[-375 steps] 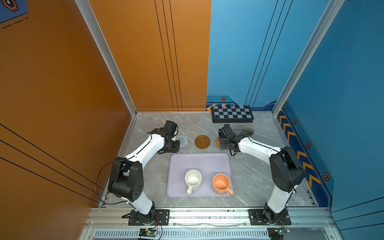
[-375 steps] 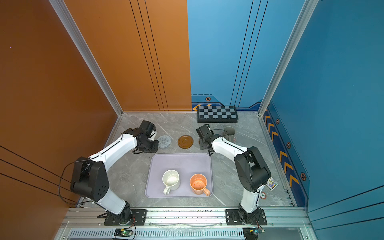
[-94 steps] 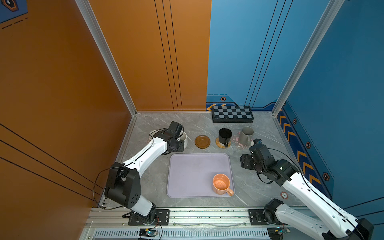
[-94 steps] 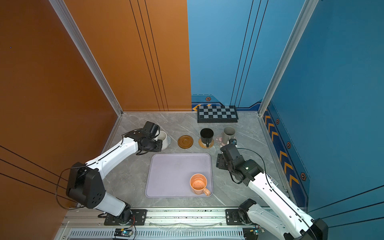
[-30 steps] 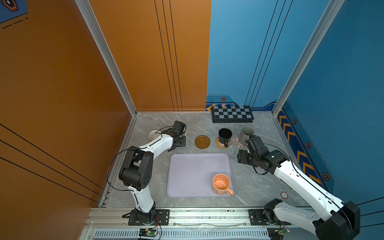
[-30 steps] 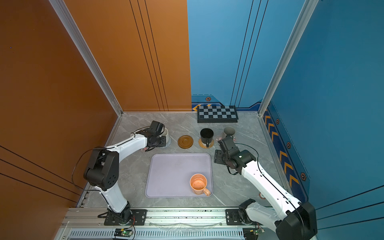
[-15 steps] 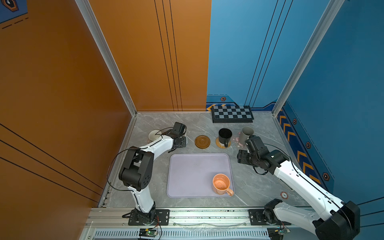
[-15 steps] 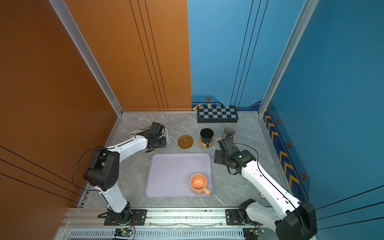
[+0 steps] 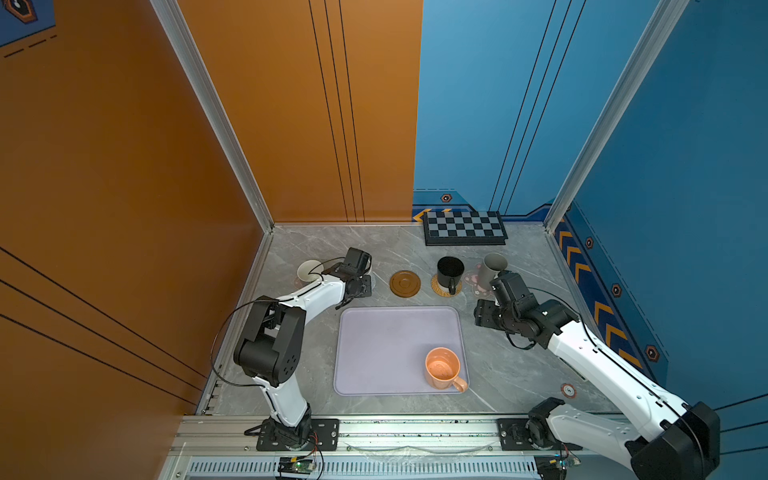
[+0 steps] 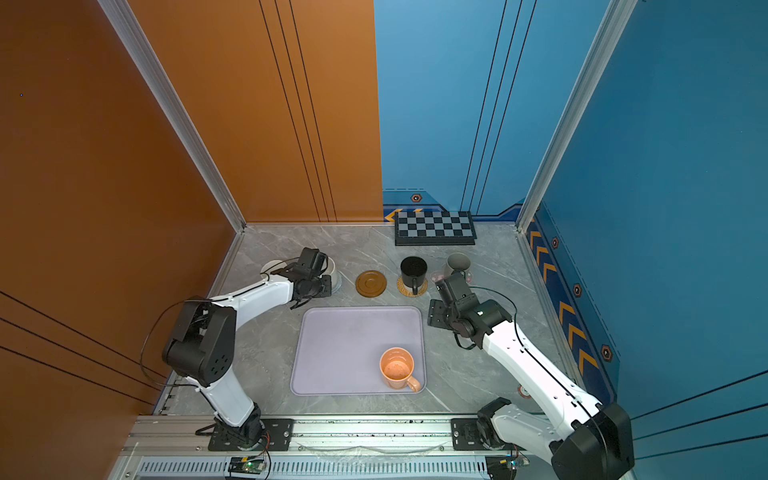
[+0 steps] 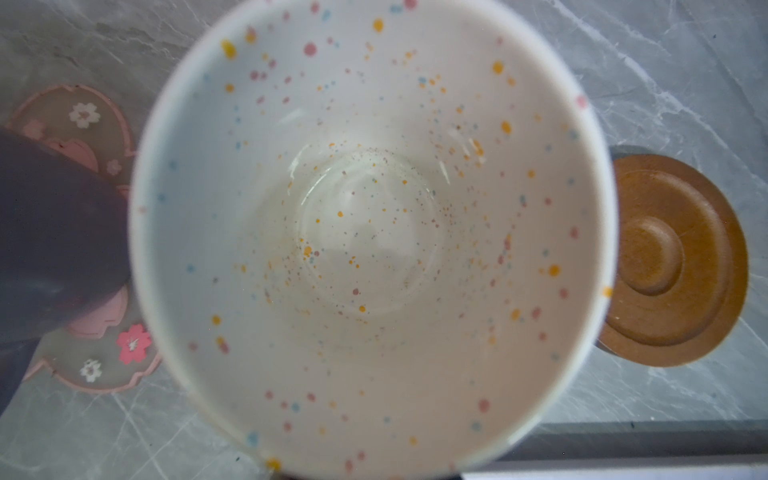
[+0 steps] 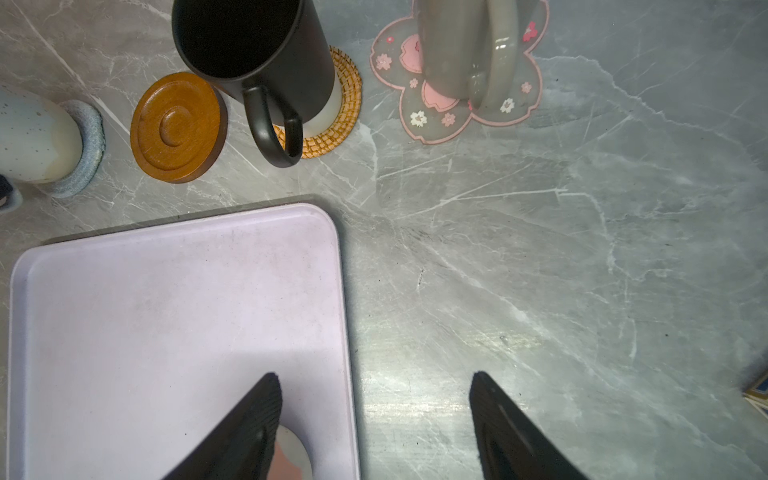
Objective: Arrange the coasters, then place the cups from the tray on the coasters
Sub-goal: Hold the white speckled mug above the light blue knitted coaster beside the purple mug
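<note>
With four cups standing on mats and only the orange cup (image 9: 442, 369) left on the tray (image 9: 386, 340), I judge this is the last pick. My right gripper (image 12: 374, 376) hovers at the tray's edge, jaws wide apart and empty. Next it must drop onto that cup, take rim or handle, and carry it to the bare wooden disc (image 9: 404, 284). The surface (image 12: 540, 249) is grey veined stone, slick-looking. The tray is matte lavender with rounded corners. My left gripper (image 9: 360, 282) sits over the speckled cup (image 11: 370, 232), glossy white on a woven grey mat (image 12: 89, 137); I cannot tell whether its jaws are clamped. The black cup (image 9: 450, 270) is matte, on coiled rattan (image 12: 345, 112); the grey cup (image 9: 492, 266) stands on a pink flower mat (image 12: 440, 112)
</note>
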You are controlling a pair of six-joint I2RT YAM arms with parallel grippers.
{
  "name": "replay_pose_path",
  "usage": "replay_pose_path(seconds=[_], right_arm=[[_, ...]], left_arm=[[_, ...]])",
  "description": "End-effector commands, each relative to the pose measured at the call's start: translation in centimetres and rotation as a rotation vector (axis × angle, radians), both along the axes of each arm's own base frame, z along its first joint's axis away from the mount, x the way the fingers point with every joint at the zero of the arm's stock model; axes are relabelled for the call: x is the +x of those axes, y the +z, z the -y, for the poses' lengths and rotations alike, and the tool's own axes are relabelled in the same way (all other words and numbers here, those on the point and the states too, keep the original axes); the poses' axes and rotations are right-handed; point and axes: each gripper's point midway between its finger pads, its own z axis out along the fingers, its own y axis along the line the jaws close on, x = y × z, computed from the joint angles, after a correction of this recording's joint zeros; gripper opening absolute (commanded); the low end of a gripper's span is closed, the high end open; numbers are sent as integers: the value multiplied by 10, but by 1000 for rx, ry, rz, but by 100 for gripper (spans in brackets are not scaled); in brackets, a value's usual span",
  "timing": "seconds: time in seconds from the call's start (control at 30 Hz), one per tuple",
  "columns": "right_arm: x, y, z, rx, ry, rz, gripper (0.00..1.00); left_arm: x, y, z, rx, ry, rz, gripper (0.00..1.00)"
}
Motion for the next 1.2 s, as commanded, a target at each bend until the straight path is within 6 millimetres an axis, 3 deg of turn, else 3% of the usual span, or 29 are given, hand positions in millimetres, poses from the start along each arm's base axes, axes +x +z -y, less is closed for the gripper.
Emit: replay_pose_path(seconds=[0.0, 0.43, 0.57, 0.67, 0.9, 1.03, 1.17], right_arm=[[1, 6, -5, 32, -1, 19, 74], [-3, 10, -4, 45, -4, 37, 75], [-2, 12, -4, 48, -6, 42, 75], [-1, 12, -5, 48, -3, 39, 75], [0, 13, -6, 50, -1, 39, 75], [0, 14, -6, 50, 2, 42, 75], [0, 15, -7, 52, 5, 47, 75]], left_arm=[[-14, 0, -2, 6, 4, -26, 0], [-16, -11, 2, -8, 3, -70, 1], [-16, -10, 3, -11, -2, -80, 6], [-16, -7, 3, -12, -2, -84, 15], [-13, -2, 5, -25, -7, -79, 22], [-11, -2, 5, -28, -1, -84, 34], [-10, -1, 4, -32, 4, -81, 37]])
